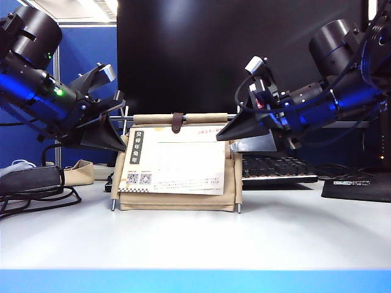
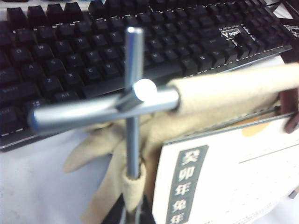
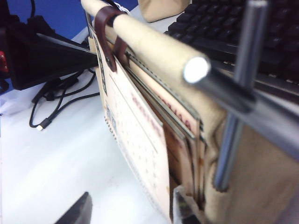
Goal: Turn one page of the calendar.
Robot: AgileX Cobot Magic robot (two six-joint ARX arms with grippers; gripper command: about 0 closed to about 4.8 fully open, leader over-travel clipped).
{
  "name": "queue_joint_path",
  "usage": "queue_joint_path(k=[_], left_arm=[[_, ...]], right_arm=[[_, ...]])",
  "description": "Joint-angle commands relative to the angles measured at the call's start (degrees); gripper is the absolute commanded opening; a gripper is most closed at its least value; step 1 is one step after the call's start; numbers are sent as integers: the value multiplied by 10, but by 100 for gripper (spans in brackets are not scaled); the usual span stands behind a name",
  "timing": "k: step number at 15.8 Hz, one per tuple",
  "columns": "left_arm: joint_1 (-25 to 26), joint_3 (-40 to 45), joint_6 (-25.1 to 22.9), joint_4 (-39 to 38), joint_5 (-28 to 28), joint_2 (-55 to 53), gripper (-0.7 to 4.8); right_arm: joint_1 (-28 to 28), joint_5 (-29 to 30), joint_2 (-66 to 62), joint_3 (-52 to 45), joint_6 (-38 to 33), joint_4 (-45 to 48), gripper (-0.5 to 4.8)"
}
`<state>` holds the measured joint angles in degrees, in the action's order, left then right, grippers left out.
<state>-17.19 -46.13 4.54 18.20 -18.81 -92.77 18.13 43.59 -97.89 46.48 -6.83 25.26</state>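
The calendar [image 1: 229, 183], beige canvas on a silver rod frame with a brown strap [image 1: 177, 122] on top, stands mid-table. Its front page [image 1: 177, 162] is a white card with a dark label strip and two QR codes. My left gripper [image 1: 121, 145] is at the calendar's left end. In the left wrist view it [image 2: 135, 215] is shut on the canvas-wrapped upright rod [image 2: 133, 154]. My right gripper [image 1: 229, 141] sits at the calendar's right end, open. One finger [image 3: 77, 212] is in front of the page [image 3: 140, 140] and the other finger [image 3: 184, 207] is behind its edge.
A black monitor [image 1: 244, 55] fills the background, with a black keyboard [image 1: 278, 168] just behind the calendar. Cables [image 1: 36, 195] and a beige bundle [image 1: 79, 172] lie at the left. A black pad [image 1: 360, 186] lies at the right.
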Motion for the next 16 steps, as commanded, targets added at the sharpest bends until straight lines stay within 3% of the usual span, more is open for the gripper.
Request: queue_joint_path(k=[1, 16], left_arm=[[0, -1, 1, -8, -5, 1, -6], [-1, -1, 4, -10, -7, 1, -6]], right_arm=[[18, 15, -23, 2, -11, 25, 226], [63, 29, -65, 2, -71, 69, 220]])
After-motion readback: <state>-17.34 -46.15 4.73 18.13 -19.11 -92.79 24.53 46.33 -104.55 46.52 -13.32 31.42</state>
